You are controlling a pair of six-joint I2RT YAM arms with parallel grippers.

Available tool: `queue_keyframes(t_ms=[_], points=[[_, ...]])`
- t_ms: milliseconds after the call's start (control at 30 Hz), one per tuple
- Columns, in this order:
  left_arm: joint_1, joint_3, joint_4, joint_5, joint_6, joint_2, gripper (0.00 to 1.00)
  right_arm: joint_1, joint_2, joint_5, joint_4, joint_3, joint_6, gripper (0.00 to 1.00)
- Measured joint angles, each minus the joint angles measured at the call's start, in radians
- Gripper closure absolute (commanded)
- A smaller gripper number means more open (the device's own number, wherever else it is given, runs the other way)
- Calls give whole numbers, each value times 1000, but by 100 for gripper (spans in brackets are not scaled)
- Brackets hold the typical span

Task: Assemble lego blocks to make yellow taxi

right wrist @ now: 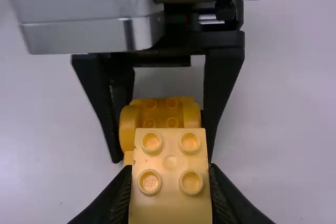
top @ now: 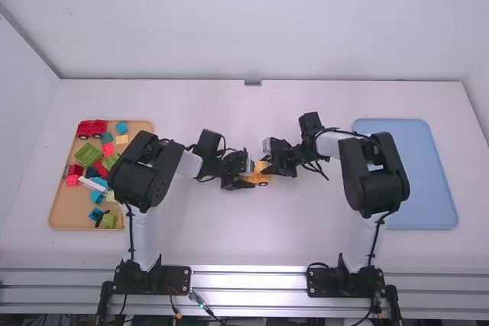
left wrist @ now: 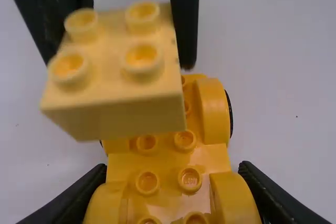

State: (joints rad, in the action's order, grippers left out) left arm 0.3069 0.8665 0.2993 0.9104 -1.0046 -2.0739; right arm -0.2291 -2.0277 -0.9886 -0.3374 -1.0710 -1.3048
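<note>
My left gripper is at the middle of the table, shut on the orange wheeled base. In the left wrist view the left gripper has its fingers on both sides of the studded base. From the right, my right gripper meets it, shut on a pale yellow block. In the right wrist view the right gripper grips this four-studded block by its sides, studs showing. The block overlaps part of the base in the left wrist view; whether they touch, I cannot tell.
A wooden tray on the left holds several red, green, blue and pale yellow blocks, partly under the left arm. A blue tray lies at the right, beside the right arm.
</note>
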Motion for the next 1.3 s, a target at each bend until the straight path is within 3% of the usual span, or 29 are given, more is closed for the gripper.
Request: queue_keyframes(t_ms=[367,633,833,1300], points=[[0,5,-2,-6,-10,0,50,-10,101,32,145,123,69,77],[0,5,-19,-1,-9,0,48,-60,101,122,336,206,177,83],[0,7,-39,2,-11,0,49,-51,101,131,444,258,248,83],[0,17,-88,21,-56,0,48,-39,113,146,403,261,257,85]])
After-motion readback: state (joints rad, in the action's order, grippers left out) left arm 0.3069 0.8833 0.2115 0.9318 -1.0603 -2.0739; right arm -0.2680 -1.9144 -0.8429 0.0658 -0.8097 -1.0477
